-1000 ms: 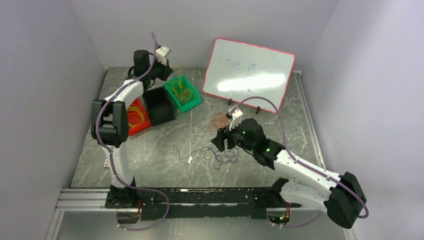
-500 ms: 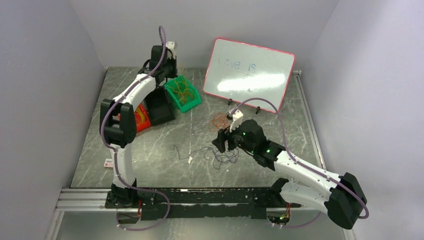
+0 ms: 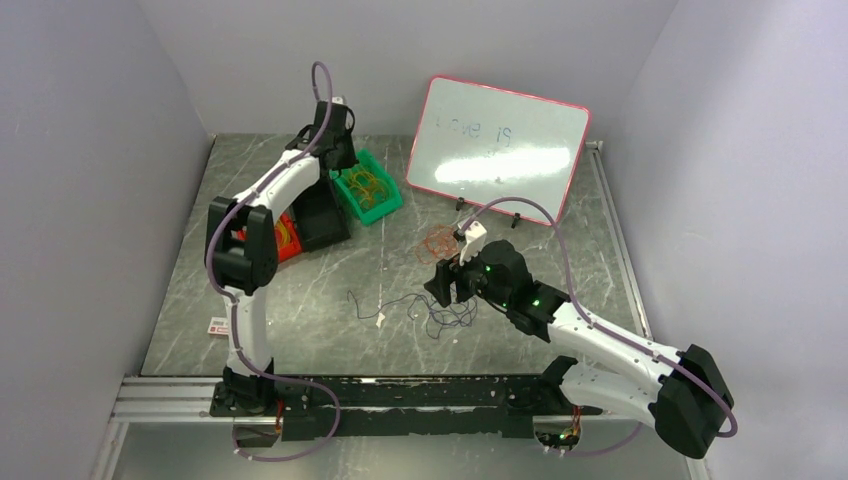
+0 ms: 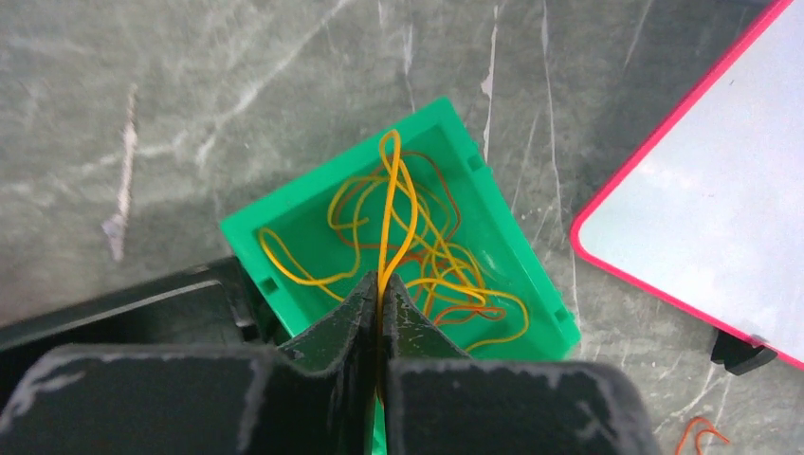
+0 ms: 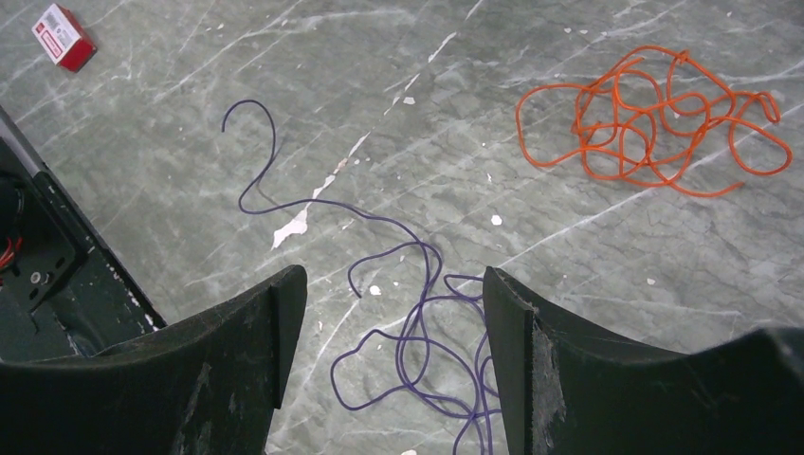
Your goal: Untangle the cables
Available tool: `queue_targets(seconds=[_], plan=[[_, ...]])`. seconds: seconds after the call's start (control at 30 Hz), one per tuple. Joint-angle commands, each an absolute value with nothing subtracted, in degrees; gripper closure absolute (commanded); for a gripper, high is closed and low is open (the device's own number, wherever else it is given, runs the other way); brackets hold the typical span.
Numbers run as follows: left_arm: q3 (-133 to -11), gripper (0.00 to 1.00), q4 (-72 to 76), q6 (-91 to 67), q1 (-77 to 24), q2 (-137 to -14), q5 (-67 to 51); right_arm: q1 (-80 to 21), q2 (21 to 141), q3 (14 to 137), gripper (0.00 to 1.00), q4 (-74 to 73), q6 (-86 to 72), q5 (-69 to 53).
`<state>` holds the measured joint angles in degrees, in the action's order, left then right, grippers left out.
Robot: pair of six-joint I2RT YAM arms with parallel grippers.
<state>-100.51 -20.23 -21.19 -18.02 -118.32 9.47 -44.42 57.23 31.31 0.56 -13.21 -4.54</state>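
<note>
At the far left of the table [image 3: 300,330] one small red box [image 3: 218,325] is seen. Three bins are lined up behind it: one red bin [image 3: 272,257] with thin yellow loops inside, one black bin [image 3: 322,215] whose contents cannot be made out, and one green bin [image 3: 340,180]. The green bin is filled with several yellow cables [image 4: 446,275], too tangled to be counted. The left gripper [image 4: 379,308] is held above this bin, and its jaws are pressed together on one yellow strand [image 4: 387,190], which is looped down into the bin.

Further right, two separate tangles are laid on the bare table: one purple cable [image 5: 414,327] and, beyond it, one orange cable [image 5: 645,123], well apart from each other. The right gripper [image 5: 393,284] is held over the purple cable with its two fingers spread wide and nothing between them. One pink-edged whiteboard [image 3: 500,150] is propped at the back right.
</note>
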Motion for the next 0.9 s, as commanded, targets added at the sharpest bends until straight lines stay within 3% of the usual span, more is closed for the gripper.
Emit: queue_targets(seconds=[0.0,0.6,0.7,0.87], plan=[[-102.89,0.93,-25.62,-28.26,-20.03,-120.53,10.41,-44.5,56.93,30.81,0.28,1.23,-13.66,-4.0],[-118.83,0.88,-37.35,-33.54,-20.24,-135.93,7.0,-44.47,56.22,30.57,0.28,-0.13,-12.92,-3.06],[-119.11,0.79,-36.84,-33.46,-20.2,-136.61,6.47,-44.51,56.2,30.59,0.28,-0.22,-12.72,-3.08],[-120.22,0.53,-37.52,-33.09,-20.21,-137.44,6.38,-44.52,56.6,30.8,0.28,-0.23,-12.73,-3.32]])
